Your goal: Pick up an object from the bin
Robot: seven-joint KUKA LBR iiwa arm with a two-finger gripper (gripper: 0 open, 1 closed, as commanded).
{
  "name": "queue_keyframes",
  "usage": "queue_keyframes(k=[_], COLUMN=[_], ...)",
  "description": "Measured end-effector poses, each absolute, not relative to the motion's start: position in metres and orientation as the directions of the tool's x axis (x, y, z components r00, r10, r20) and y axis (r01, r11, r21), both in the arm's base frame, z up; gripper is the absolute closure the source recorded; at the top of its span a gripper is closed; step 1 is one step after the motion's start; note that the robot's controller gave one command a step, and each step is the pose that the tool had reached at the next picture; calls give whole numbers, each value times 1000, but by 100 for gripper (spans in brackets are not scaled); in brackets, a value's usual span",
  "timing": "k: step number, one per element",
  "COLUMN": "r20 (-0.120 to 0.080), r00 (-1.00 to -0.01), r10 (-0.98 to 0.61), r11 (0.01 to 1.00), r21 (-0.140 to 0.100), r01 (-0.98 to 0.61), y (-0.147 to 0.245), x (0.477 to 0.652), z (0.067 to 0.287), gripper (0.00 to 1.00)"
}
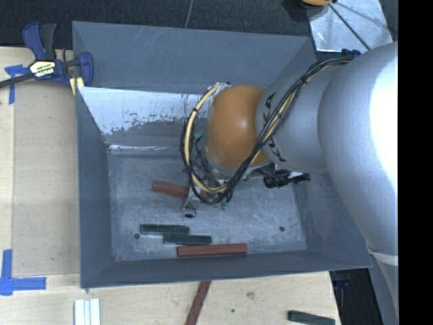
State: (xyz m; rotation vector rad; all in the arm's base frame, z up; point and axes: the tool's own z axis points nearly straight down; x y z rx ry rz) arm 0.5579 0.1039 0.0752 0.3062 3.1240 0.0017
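Approach step, I judge: my gripper (189,210), clamped or spread I cannot tell, hangs with the short reddish-brown stick (169,189) at its ten o'clock, so centring comes next.

A dark textured surface (135,2) runs across the top of the frame. A pale beige surface (40,181) fills the left edge and continues along the bottom. At upper right lies a creased silvery sheet (362,5), catching bright light.
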Motion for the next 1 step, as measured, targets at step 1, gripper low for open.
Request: queue_keyframes(k=[1], r20=[-1], r00=[-983], r10=[182], r11=[983], r21=[1], r01=[182], y=[104], x=[535], z=[215], gripper=[100])
